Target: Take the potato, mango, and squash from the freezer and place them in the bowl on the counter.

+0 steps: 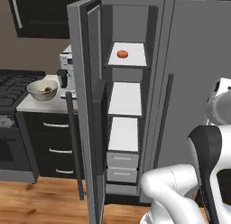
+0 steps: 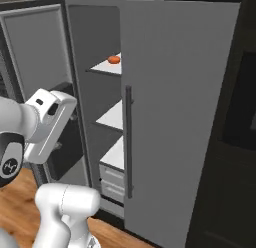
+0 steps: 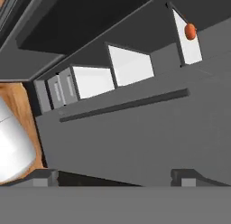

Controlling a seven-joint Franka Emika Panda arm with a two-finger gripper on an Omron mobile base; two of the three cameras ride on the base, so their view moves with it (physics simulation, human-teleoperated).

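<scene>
The freezer (image 1: 131, 20) stands with its left door (image 1: 85, 105) swung wide toward the near side, and its right door (image 2: 175, 117) shut, a dark bar handle (image 2: 128, 142) running down that door's left edge. Inside are 3 white shelves stacked one above another, with 2 pale drawers (image 1: 122, 166) below them.

The mango (image 1: 122, 53) lies alone on the top shelf (image 1: 128, 60), roughly in the middle of it and apart from the walls. In the right base view the same red-orange fruit (image 2: 114, 59) sits near the front edge of that shelf, and the hand view (rolled on its side) catches it (image 3: 190, 31) at the far upper right. The 2 lower shelves carry nothing that can be made out.

To the left of the freezer, the desk (image 1: 31, 105) tops black drawers with silver handles. The bowl (image 1: 43, 90) sits on it near its left end, just beside the black stove (image 1: 11, 85), and holds something small and dark that is too small to identify. A white coffee machine (image 1: 66, 69) stands behind the bowl to the right, partly hidden by the open door.

The hand (image 3: 115, 177) points at the shut right door from in front of the freezer, well apart from the mango. Its 2 dark fingertips (image 3: 43, 178) stand spread wide with nothing between them.
</scene>
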